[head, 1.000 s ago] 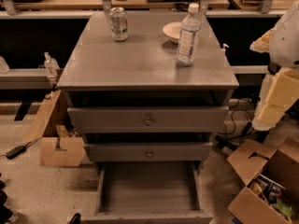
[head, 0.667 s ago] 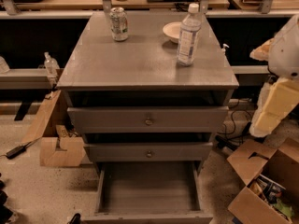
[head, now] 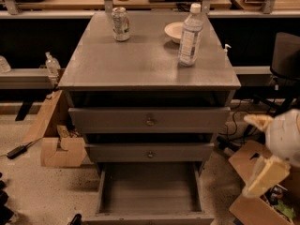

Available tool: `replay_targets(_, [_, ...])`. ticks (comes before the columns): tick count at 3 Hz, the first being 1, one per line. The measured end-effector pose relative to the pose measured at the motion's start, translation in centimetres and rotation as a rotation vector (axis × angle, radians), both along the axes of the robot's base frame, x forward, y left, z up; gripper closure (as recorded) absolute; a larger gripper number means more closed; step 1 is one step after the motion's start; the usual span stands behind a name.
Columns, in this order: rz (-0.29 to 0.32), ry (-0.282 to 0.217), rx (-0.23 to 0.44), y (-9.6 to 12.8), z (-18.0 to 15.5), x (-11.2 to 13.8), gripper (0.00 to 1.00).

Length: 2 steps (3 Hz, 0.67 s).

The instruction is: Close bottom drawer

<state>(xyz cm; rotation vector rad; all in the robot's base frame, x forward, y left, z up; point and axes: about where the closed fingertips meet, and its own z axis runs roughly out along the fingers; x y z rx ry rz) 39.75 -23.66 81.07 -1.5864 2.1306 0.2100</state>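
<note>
The bottom drawer (head: 149,189) of the grey cabinet is pulled far out toward me. Its empty inside shows, and its low front panel (head: 147,218) lies at the bottom edge of the view; the knob is hidden. My gripper (head: 248,154) hangs to the right of the cabinet, level with the middle and bottom drawers and apart from them. Its two cream fingers (head: 267,175) are spread open and hold nothing.
The top drawer (head: 149,121) and middle drawer (head: 150,153) stand slightly out. On the cabinet top (head: 140,60) are a can (head: 121,24), a water bottle (head: 190,35) and a bowl (head: 174,31). Cardboard boxes (head: 248,210) lie right, an open cardboard box left, a black chair (head: 286,55) far right.
My gripper has moved down, from beside the cabinet top to beside the lower drawers. The drawers have not moved.
</note>
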Motion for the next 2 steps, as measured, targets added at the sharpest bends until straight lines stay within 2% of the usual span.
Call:
replay_targets(1, [-0.038, -0.034, 0.127, -2.2, -10.9, -1.4, 0.0])
replay_targets(2, [-0.09, -0.053, 0.156, -4.5, -14.7, 1.3, 0.0])
